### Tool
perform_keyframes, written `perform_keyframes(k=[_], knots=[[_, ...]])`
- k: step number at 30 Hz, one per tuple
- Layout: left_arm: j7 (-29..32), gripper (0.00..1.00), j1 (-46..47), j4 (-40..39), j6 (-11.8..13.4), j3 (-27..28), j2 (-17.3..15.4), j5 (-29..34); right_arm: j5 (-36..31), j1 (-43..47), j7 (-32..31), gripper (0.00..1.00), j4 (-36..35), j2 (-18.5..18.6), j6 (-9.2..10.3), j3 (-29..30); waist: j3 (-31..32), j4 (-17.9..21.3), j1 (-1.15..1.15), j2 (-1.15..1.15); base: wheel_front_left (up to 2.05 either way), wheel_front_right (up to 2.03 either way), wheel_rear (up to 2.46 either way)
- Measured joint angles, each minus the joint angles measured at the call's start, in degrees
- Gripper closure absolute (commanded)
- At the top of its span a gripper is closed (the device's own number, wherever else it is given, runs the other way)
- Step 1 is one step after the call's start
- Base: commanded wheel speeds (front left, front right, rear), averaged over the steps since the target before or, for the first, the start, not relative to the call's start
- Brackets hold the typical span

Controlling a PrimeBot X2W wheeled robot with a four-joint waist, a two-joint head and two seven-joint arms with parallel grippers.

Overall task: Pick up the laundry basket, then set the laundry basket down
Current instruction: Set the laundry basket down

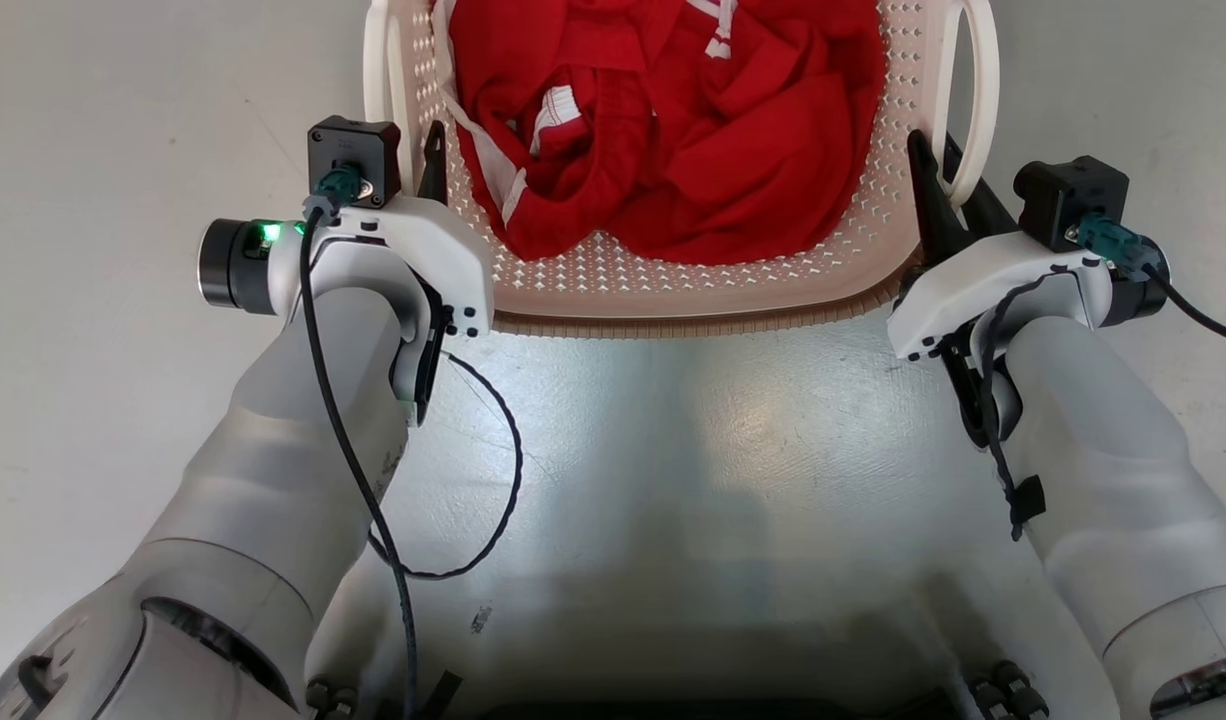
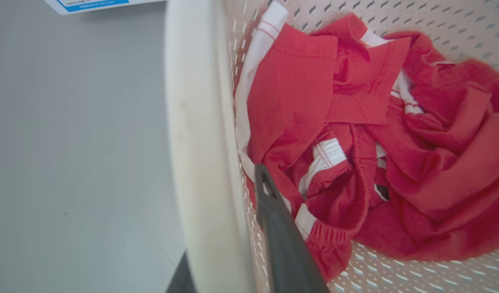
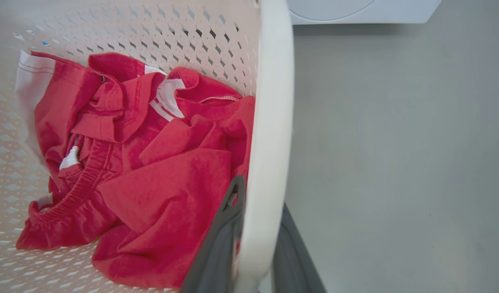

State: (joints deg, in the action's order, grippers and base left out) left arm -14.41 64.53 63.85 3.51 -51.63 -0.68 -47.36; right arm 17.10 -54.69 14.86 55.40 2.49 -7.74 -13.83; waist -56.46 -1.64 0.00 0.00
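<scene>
Left claw (image 1: 414,160) and right claw (image 1: 935,165) pinch smooth loop handles (image 1: 983,90) of the perforated laundry basket (image 1: 673,290).

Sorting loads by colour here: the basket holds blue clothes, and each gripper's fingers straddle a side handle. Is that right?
The clothes are red, not blue; the head view shows it. The rest stands: they lie in the laundry basket, and the left gripper and right gripper each straddle one of its side handles.
</scene>
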Motion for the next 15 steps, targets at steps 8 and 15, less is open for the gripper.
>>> perform_keyframes(k=[8,15], knots=[[-0.15,0.48,0.19,0.15,0.01,-0.56,-0.66,0.09,0.00,-0.45,0.26,0.00,0.24,0.74,0.00,0.15,-0.33,0.17,0.00,0.00,0.00,0.00,0.00],[-0.31,0.14,0.19,-0.25,0.01,-0.58,-0.66,0.22,0.00,-0.48,0.27,0.00,0.07,1.07,0.00,0.42,-0.46,0.23,0.00,0.00,0.00,0.00,0.00]])
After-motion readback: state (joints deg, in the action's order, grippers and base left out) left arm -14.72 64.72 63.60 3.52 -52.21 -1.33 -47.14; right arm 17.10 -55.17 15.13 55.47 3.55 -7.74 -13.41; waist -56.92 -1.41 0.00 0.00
